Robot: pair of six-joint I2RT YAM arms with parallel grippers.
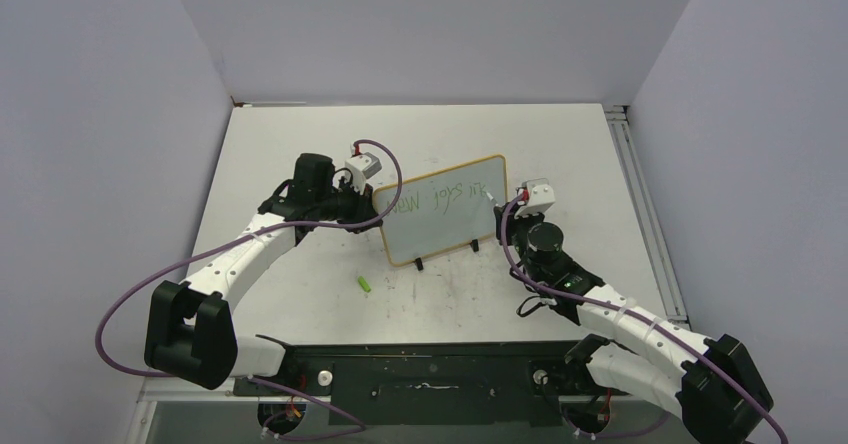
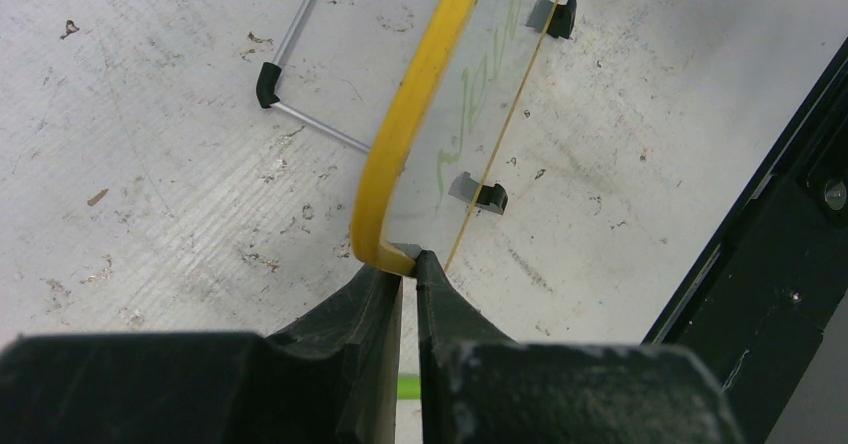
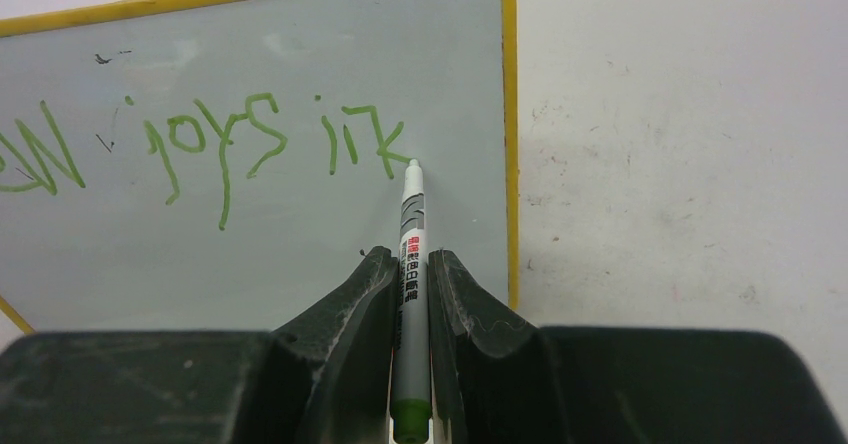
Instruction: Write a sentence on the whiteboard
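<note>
scuffed tabletop (image 1: 300,139), green bit (image 1: 365,285) — near whiteboard (image 1: 440,229)

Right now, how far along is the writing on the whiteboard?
Done: the sentence reads "New joys" plus a few letters on the whiteboard. In hand: the right gripper holds the marker, tip at the last stroke; the left gripper clamps the board's edge. Left: the rest; the lower board is bare.

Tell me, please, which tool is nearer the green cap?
Left. The left tool grips the whiteboard edge just beyond the cap; the right tool, holding the marker, is farther right.
</note>
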